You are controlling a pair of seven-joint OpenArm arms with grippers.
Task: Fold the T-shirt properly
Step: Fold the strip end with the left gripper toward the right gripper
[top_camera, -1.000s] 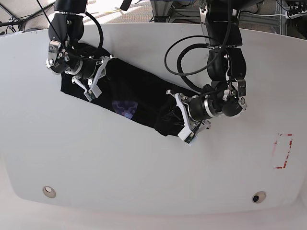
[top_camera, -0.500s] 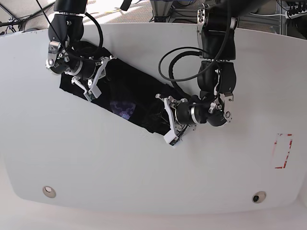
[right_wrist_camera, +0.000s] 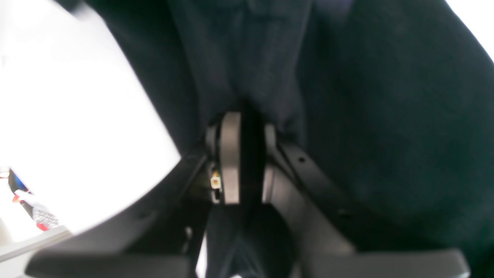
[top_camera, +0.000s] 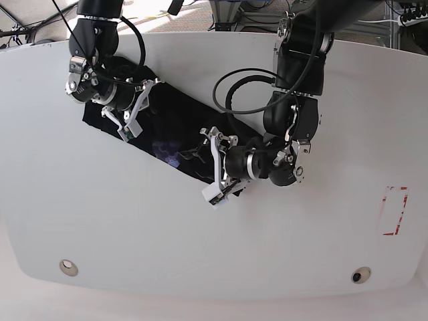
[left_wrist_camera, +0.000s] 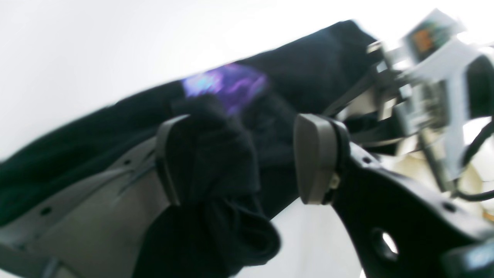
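Observation:
The black T-shirt (top_camera: 177,127) lies as a long diagonal band on the white table (top_camera: 134,227), and part of its blue-purple print (top_camera: 167,151) shows. My right gripper (top_camera: 137,110) is at the band's upper left end. In the right wrist view it (right_wrist_camera: 249,162) is shut on a fold of the T-shirt (right_wrist_camera: 386,116). My left gripper (top_camera: 211,164) is at the band's lower right end, close to the print. In the left wrist view it (left_wrist_camera: 241,158) stands open, with bunched T-shirt cloth (left_wrist_camera: 216,162) draped against one finger (left_wrist_camera: 170,154) and the print (left_wrist_camera: 227,83) just beyond.
A red-marked rectangle (top_camera: 394,210) is on the table at the right. Two round holes (top_camera: 68,267) (top_camera: 361,275) sit near the front edge. Black cables (top_camera: 244,83) loop above the left arm's wrist.
My left gripper has moved left along the band, pushing the shirt's lower right end toward the print, so the band is shorter. The right gripper has barely moved.

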